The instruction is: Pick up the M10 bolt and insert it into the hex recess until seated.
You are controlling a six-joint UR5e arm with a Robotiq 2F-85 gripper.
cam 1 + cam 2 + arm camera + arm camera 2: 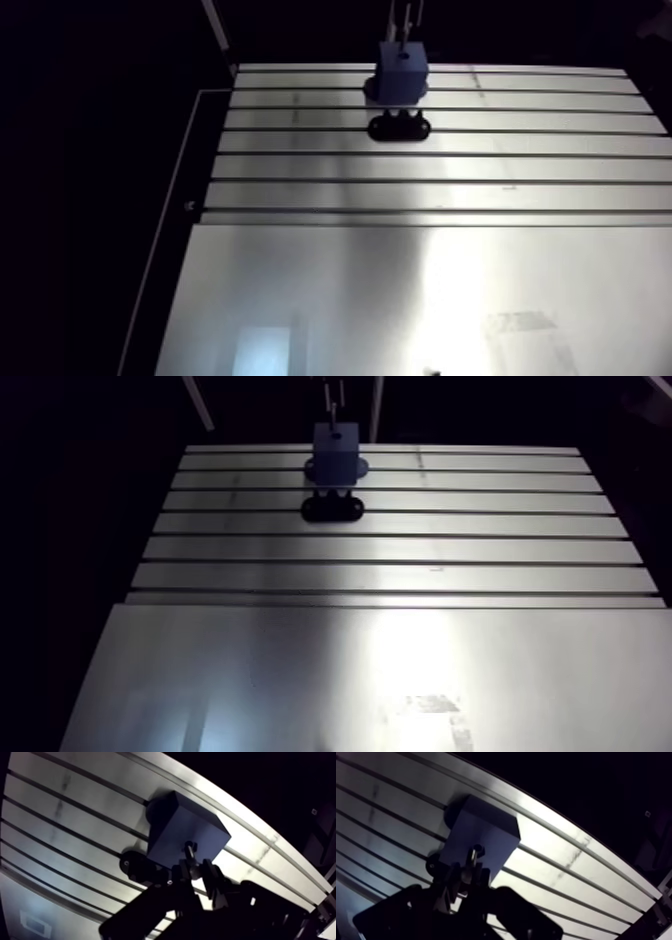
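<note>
A blue block (185, 834) stands on the slotted aluminium table (440, 250), near its far edge. In the arm view the same block (402, 72) sits just behind a low black holder (399, 128). My gripper (196, 868) hangs right over the block and is shut on a slim dark bolt (472, 858). The bolt points down between the fingers. Its far end, hexagonal in outline, meets the block's top face. I cannot tell how deep it sits. In the arm view the gripper (400, 22) comes down from above the block.
The black holder (132, 864) lies on the table against the block's near side. Parallel slots run across the far half of the table. A smooth bright plate (380, 676) covers the near half. The table's left edge (190, 210) drops into darkness.
</note>
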